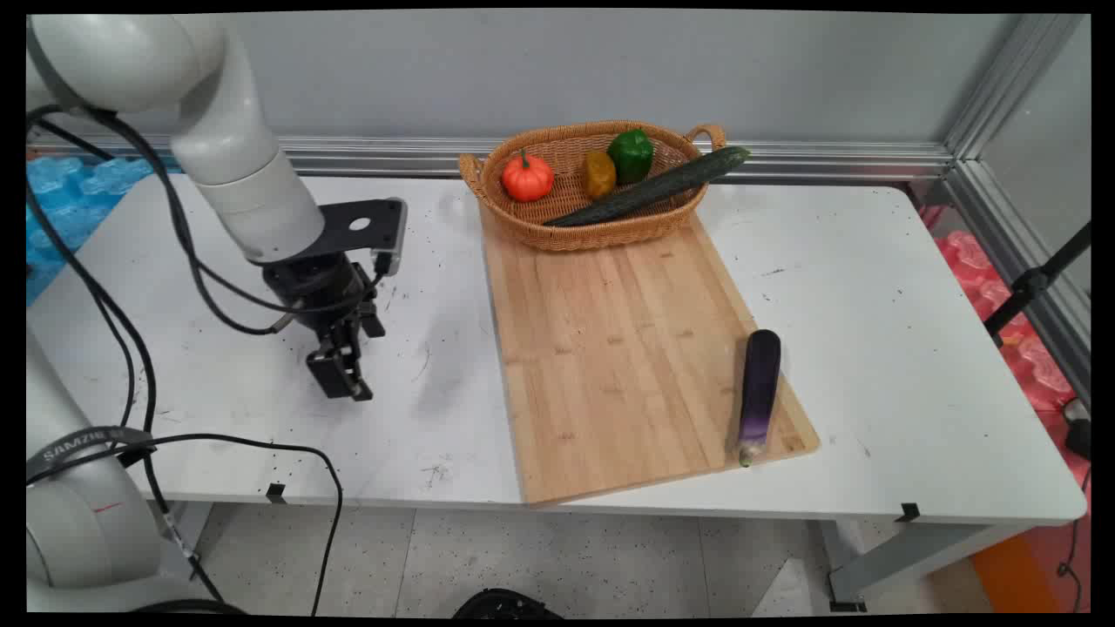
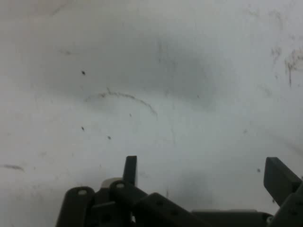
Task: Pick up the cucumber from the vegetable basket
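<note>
Both jaws apart, empty, over bare table [image 1: 218, 383]; eggplant [image 1: 759, 394] far off.

eggplant [image 1: 759, 394] on board [image 1: 610, 348]

The only lettering that can be read is "SAMZIE", in pale capitals on a dark strap [image 1: 87, 446] that wraps the white arm base [image 1: 74, 522] at the near left of the main view. The hand view shows only scuffed white tabletop [image 2: 189, 94] with no readable marks, and nothing else in either view bears legible writing.
</note>
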Controlling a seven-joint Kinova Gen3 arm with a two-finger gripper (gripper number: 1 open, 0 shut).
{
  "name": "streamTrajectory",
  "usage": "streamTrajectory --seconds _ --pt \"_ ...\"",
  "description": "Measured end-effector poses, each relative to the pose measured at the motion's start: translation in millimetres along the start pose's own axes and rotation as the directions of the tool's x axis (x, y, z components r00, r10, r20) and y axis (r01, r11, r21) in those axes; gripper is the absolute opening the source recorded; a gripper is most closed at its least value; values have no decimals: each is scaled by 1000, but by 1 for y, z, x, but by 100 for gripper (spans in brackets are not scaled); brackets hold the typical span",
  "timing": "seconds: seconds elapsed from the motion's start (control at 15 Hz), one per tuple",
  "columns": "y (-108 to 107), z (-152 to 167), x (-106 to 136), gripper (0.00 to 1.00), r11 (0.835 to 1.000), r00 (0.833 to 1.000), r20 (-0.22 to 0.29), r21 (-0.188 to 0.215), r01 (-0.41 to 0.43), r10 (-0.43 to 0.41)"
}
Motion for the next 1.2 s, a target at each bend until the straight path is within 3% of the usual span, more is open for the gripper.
streamTrajectory --seconds 0.2,0.53,0.8,1.2 --pt "-10 -1 19 100 1000 999 -38 18 3 -3" --pt "-45 -12 72 100 996 990 -138 85 -8 19" --pt "-83 -27 119 100 990 972 -234 143 4 30" --pt "-129 -40 168 100 981 937 -347 190 22 47"
